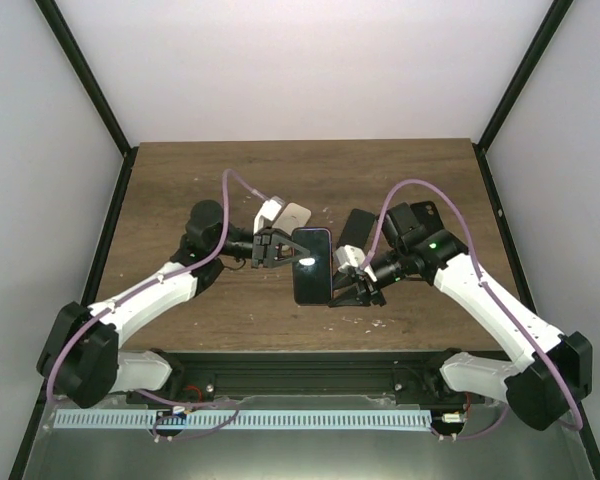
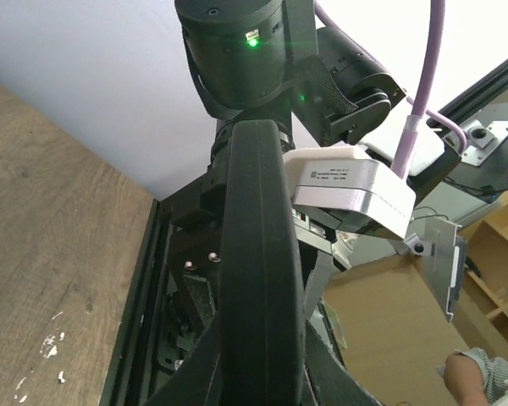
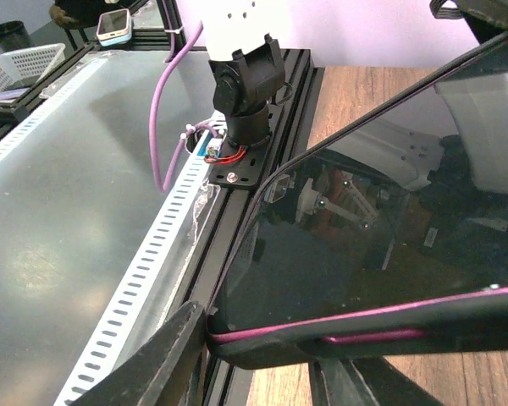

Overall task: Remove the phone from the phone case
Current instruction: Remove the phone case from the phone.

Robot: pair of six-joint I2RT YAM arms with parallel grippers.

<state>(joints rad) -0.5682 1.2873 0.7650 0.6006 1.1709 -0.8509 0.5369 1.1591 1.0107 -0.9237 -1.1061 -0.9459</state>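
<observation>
Right wrist: hand (image 3: 258, 348) part open around phone (image 3: 372, 245)

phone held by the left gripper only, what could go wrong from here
1. The phone is pinched only at its edges by the left gripper. If that gripper slips while pulling, it may drop onto the table.
2. In the right wrist view the fingers are open around the phone's lower end and do not grip it yet.
3. Opposed pulling could twist or bend the phone.
</observation>
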